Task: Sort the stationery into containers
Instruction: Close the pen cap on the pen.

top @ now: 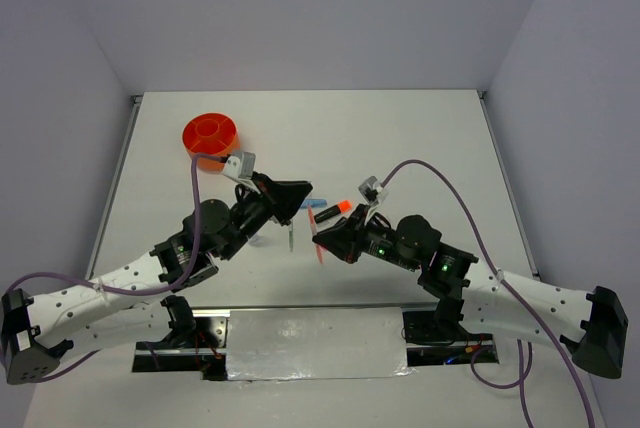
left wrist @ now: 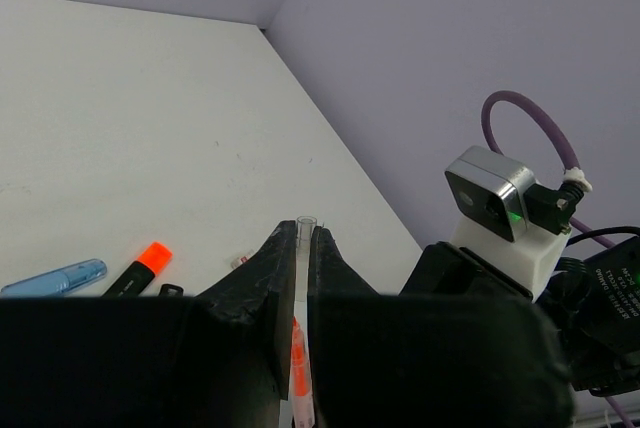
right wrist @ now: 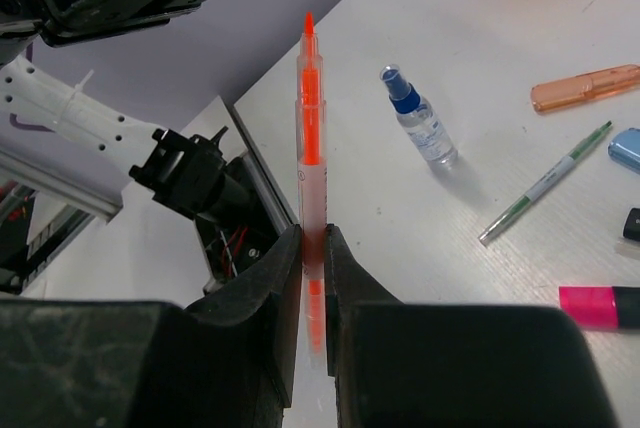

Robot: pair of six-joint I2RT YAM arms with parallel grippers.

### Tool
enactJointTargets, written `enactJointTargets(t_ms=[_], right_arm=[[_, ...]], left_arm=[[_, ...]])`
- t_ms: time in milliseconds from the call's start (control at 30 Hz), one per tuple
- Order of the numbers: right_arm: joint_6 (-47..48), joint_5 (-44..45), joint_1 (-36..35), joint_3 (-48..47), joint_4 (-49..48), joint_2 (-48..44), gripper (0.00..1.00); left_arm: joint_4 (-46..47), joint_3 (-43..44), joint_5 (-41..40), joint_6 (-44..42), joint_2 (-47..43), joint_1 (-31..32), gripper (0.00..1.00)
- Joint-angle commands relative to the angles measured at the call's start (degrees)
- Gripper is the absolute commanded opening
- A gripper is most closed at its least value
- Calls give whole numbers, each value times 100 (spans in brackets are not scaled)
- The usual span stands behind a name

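Observation:
My left gripper is shut on a clear pen cap, a thin tube that sticks out past its fingertips. Facing it over the table's near middle, my right gripper is shut on the barrel of a thin orange pen. The pen's bare orange tip points at the cap, with a small gap between them. In the top view the left gripper and right gripper nearly meet. The round orange organiser stands at the back left, beyond the left arm.
On the table under the right gripper lie a blue-capped clear bottle, a salmon piece, a green pen, a light-blue piece and a pink-capped highlighter. An orange-capped highlighter and a light-blue pen lie further off.

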State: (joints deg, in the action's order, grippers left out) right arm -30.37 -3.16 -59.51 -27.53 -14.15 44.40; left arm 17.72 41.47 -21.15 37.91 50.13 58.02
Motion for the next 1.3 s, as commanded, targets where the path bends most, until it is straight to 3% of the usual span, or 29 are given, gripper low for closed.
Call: enactJointTargets(t_ms=[0,1267], right_arm=[[163,210,-52,-297,-44,-37,0],[146,667,-52,-630,-26,-2,0]], left_arm=[[426,-8,76,32,-29,25,0],[812,-342,234,199,32,34,0]])
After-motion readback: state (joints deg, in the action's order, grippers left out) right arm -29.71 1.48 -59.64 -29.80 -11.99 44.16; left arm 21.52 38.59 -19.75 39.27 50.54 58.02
